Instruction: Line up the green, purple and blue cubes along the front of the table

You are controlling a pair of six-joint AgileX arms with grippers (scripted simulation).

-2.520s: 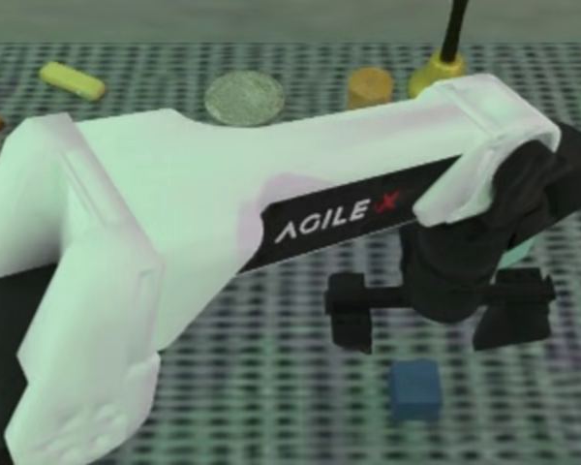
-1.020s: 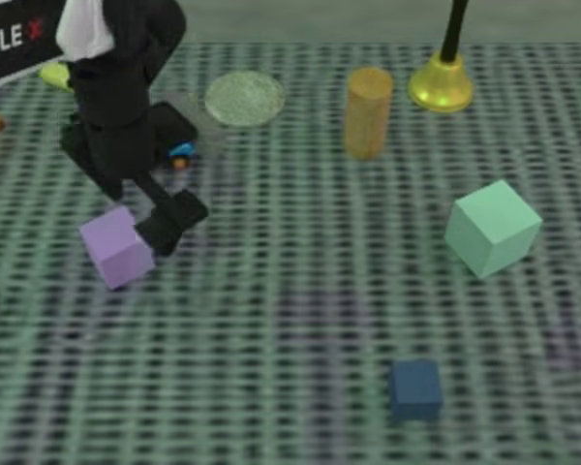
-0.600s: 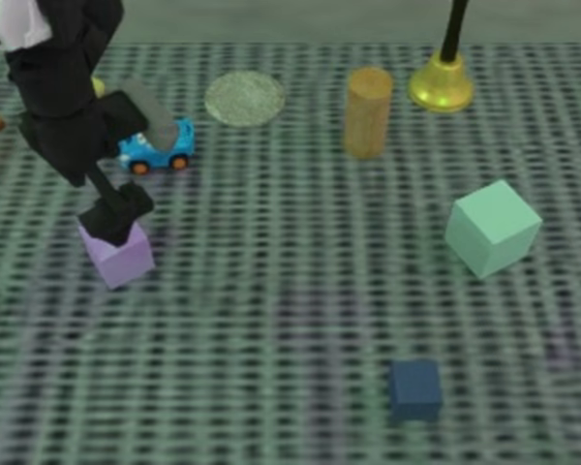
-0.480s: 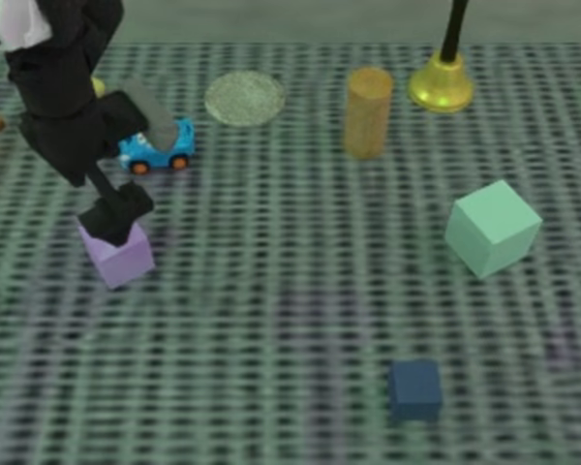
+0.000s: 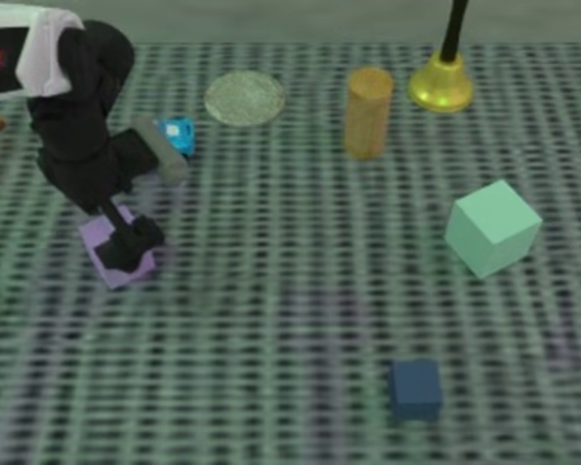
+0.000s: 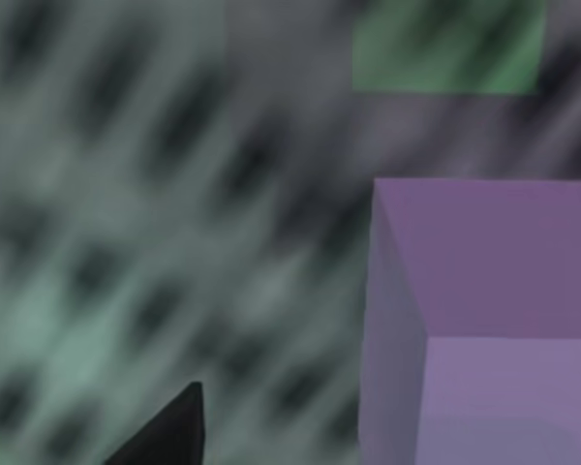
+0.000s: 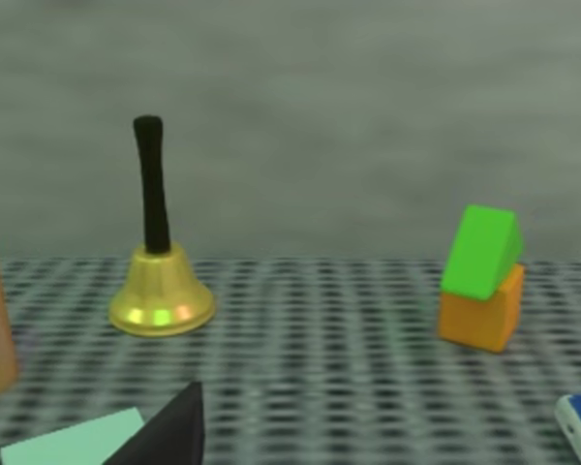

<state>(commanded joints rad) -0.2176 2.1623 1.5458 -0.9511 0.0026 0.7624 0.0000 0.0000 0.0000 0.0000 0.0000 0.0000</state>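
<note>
The purple cube (image 5: 137, 272) sits at the left of the table (image 5: 271, 320), and my left gripper (image 5: 124, 242) is down over it, open. In the left wrist view the purple cube (image 6: 484, 320) fills one side, and one dark fingertip (image 6: 169, 438) stands clear of its face. The green cube (image 5: 491, 228) rests at the right, with the small blue cube (image 5: 414, 389) nearer the front. My right arm is outside the top view. Its gripper (image 7: 257, 455) hangs in front of the green cube (image 7: 68, 444), facing the bell.
Along the back stand a blue toy car (image 5: 177, 133), a grey disc (image 5: 244, 98), an orange cylinder (image 5: 368, 111) and a brass bell (image 5: 441, 87). A green wedge on an orange block (image 7: 479, 291) shows in the right wrist view.
My left arm has swung from the blue cube at the front across to the purple cube, and its gripper has dropped lower over it, partly hiding the toy car.
</note>
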